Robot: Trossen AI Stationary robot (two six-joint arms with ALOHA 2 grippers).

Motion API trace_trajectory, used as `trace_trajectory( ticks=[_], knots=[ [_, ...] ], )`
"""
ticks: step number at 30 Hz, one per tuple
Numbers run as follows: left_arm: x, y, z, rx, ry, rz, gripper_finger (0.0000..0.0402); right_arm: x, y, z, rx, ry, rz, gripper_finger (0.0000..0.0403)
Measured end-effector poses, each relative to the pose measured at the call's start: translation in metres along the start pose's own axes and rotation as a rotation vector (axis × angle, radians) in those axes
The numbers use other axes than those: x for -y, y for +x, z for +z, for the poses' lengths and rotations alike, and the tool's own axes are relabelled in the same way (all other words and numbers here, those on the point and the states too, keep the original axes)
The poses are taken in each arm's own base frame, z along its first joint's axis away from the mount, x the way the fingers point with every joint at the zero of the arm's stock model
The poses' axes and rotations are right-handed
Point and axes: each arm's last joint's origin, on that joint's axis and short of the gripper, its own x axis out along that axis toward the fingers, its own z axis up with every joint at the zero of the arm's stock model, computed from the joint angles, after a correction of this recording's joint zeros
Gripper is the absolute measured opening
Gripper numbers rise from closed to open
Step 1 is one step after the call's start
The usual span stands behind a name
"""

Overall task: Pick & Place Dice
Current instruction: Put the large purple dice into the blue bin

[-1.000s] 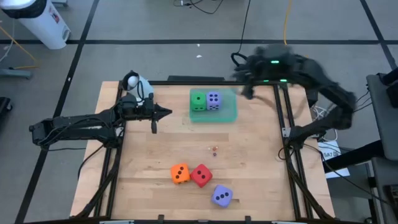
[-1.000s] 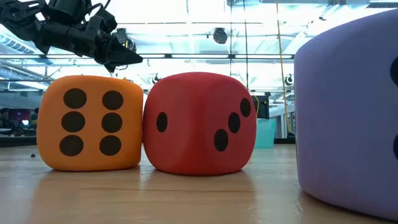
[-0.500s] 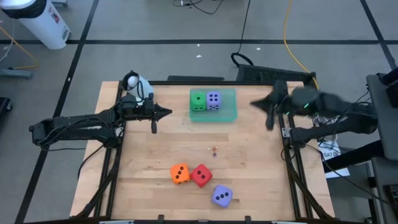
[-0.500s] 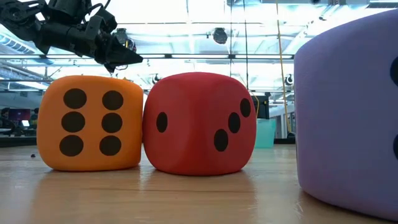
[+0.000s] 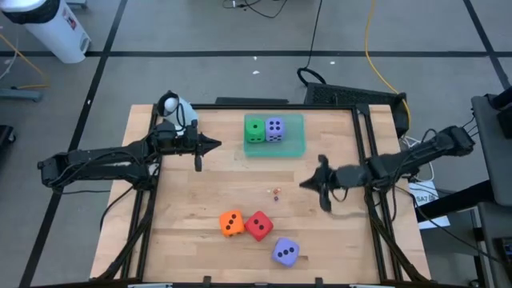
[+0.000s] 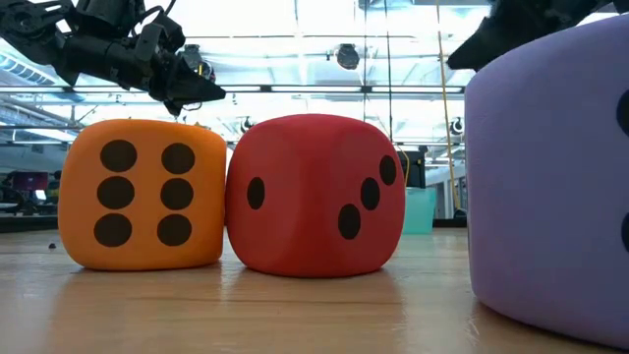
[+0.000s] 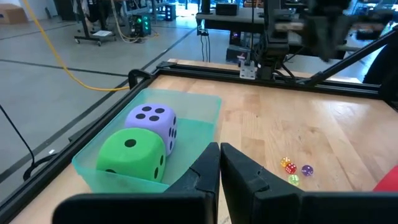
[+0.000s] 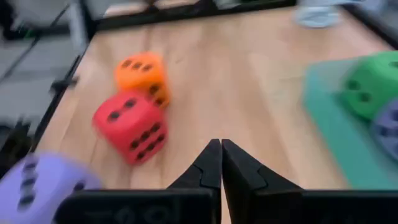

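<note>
A green die (image 5: 254, 130) and a purple die (image 5: 274, 130) sit in a teal tray (image 5: 296, 146) at the table's far middle. An orange die (image 5: 231, 223), a red die (image 5: 258, 226) and a second purple die (image 5: 286, 252) rest on the wood near the front edge. My left gripper (image 5: 218, 145) is shut and empty, left of the tray. My right gripper (image 5: 305, 183) is shut and empty above the table's right middle, right of the three front dice, which show in its wrist view: orange die (image 8: 143, 73), red die (image 8: 130, 124), purple die (image 8: 43, 180).
Four tiny coloured dice (image 5: 276, 193) lie at the table's middle, also in the left wrist view (image 7: 291, 170). A white object (image 5: 176, 108) stands at the far left corner. Black frame rails (image 5: 364, 152) run along the table's sides. Bare wood lies between tray and front dice.
My right arm has swung from behind the table's far right corner toward the near edge and inward over the table, ending right of the tiny dice. Its gripper stays empty. The dice and my left arm have not moved.
</note>
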Motion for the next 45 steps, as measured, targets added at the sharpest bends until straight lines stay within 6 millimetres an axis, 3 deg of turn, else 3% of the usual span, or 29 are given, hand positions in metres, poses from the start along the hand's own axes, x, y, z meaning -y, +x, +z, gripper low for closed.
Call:
trace_trajectory(
  ticks=[3, 9, 13, 16, 23, 27, 29, 37, 45],
  knots=[
    [0.000, 0.000, 0.000, 0.000, 0.000, 0.000, 0.0021, -0.018, 0.006, 0.000, -0.028, -0.051, 0.056, 0.0009],
    [0.000, 0.000, 0.000, -0.002, -0.010, 0.000, 0.0021, -0.041, 0.016, 0.026, -0.197, 0.004, 0.033, 0.0035],
    [0.000, 0.000, 0.000, -0.005, -0.012, -0.001, 0.0021, -0.062, 0.027, 0.046, -0.324, -0.006, 0.068, 0.0077],
    [0.000, 0.000, -0.001, -0.013, -0.018, -0.002, 0.0021, -0.076, 0.036, 0.058, -0.414, -0.020, 0.144, 0.0126],
    [0.001, 0.000, -0.005, -0.048, -0.054, -0.004, 0.0021, -0.103, 0.063, 0.082, -0.429, -0.123, 0.285, 0.0276],
    [0.003, 0.000, -0.005, -0.055, -0.059, -0.017, 0.0021, -0.112, 0.077, 0.085, -0.448, -0.146, 0.334, 0.0364],
    [0.005, 0.001, -0.005, -0.055, -0.058, -0.028, 0.0021, -0.113, 0.084, 0.081, -0.469, -0.153, 0.327, 0.0390],
    [0.013, 0.002, -0.005, -0.056, -0.049, -0.070, 0.0021, -0.126, 0.114, 0.054, -0.586, -0.173, 0.434, 0.0398],
    [0.017, 0.003, -0.005, -0.055, -0.040, -0.056, 0.0021, -0.149, 0.109, 0.035, -0.568, -0.472, 0.441, 0.0399]
  ],
)
